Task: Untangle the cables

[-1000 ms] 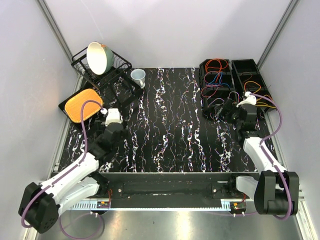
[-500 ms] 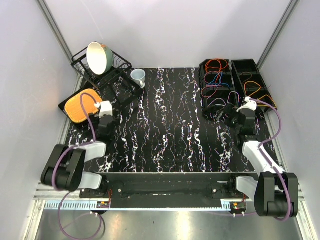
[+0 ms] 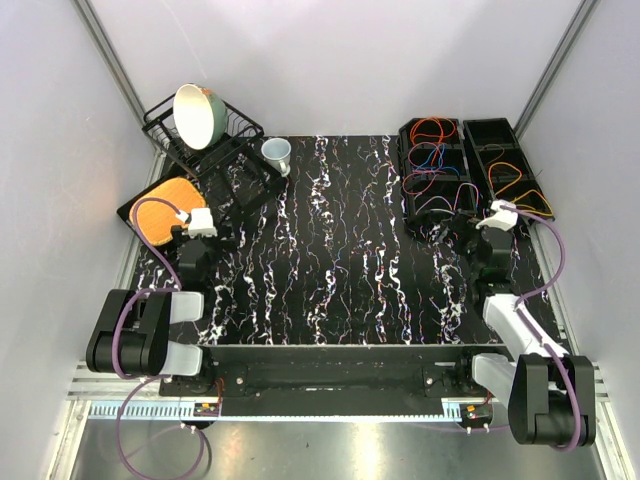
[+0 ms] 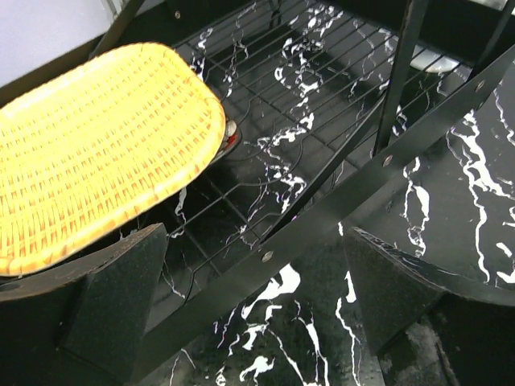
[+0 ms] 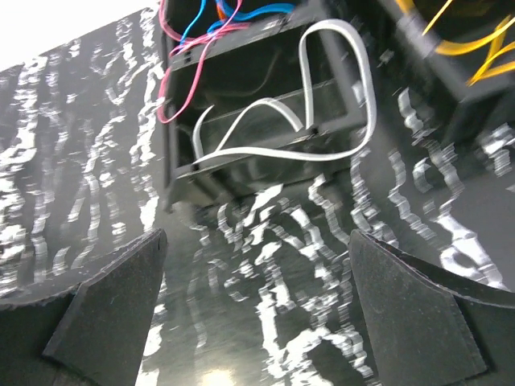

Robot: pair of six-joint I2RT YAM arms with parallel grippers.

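Top external shows me the cables (image 3: 428, 170) at the far right of the table (image 3: 330, 260), spread through the compartments of a black divided bin (image 3: 405, 190) and a second bin (image 3: 488, 125) just beside it on its right. An orange cable (image 3: 433, 127) loops in the far compartment of the first bin. A blue cable (image 3: 430, 157) and a red cable (image 3: 424, 181) lie in the middle part; on my right wrist feed they cross each other there. A purplish-white cable (image 5: 367, 88) sits in the nearest compartment, and its big loop reaches past the bin's near wall toward the table. A yellow cable (image 3: 505, 165) is curled in the second bin.

My right fingers (image 5: 137, 265) are spread wide apart with nothing between them. They hang low over the table just in front of the first bin, facing the purplish-white loop but not touching it.

My left fingers (image 4: 137, 273) are also apart and hold nothing. They are on the far left, well apart from the cables, pointed at a woven tray (image 4: 96, 145) and the base of a wire dish rack (image 4: 265, 88). A black bar of that rack crosses the left wrist view between them. A bowl (image 3: 195, 115) stands tilted in the rack, and a small cup (image 3: 277, 152) is just beside it.
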